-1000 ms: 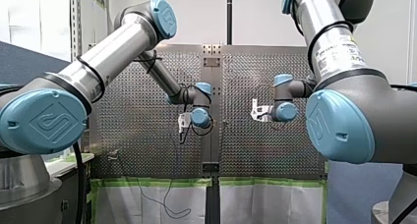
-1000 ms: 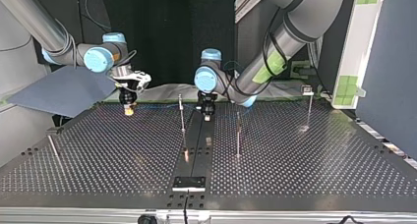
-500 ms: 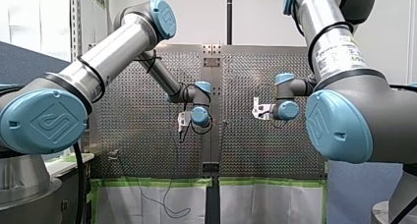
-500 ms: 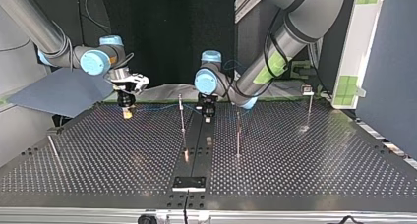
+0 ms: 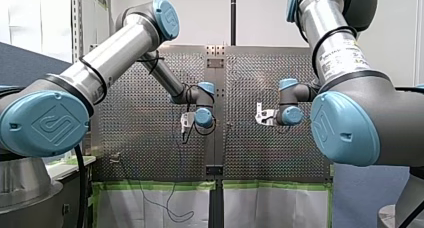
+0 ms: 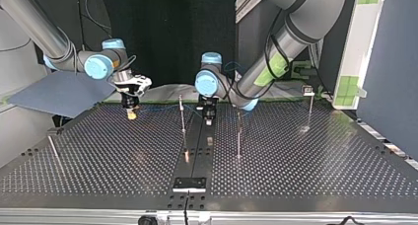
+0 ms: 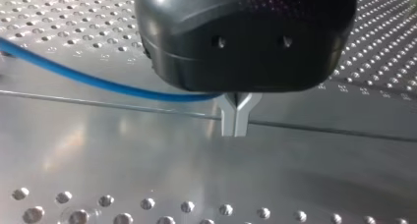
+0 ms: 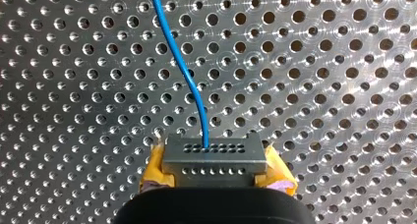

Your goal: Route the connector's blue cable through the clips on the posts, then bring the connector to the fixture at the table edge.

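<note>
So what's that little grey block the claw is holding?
The connector is a small grey, metal-looking rectangular block with two rows of tiny holes on its face. A blue cable leaves one row and curves off over the perforated table. My right claw is shut on it, yellow pads pressing both ends.

The roots of my left gripper (image 7: 235, 126) are hidden by its black housing (image 7: 246, 32), and so is the near end of the blue cable (image 7: 98, 83). The yellow pads (image 8: 153, 169) of my right gripper (image 8: 212, 166) are largely covered by the connector (image 8: 212, 155) (only their outer edges are seen). Toward the table's (image 6: 320, 175) far edge in the top view, the clips (image 6: 180, 96) on the posts (image 6: 183, 121) are too small to be made out.
</note>
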